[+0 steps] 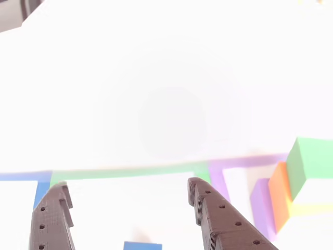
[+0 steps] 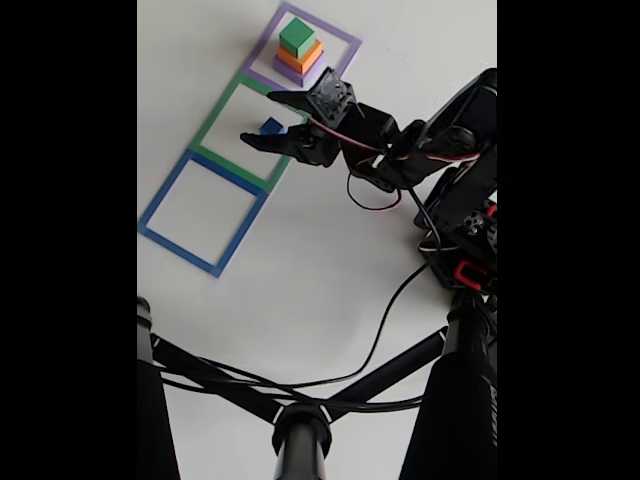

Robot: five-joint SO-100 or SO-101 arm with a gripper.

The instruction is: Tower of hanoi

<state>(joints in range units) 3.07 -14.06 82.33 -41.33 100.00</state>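
My pincer is hanging with its jaws apart, straddling the blue cube inside the green square outline in the fixed view. The green cube, orange cube and purple cube are sitting stacked in the far purple outline. I judge the blue cube's transfer to be done; next calls for moving away and leaving it there.

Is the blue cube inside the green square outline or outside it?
Inside. In the fixed view the blue cube sits within the green square outline, between the open gripper's fingers, apart from the stack.
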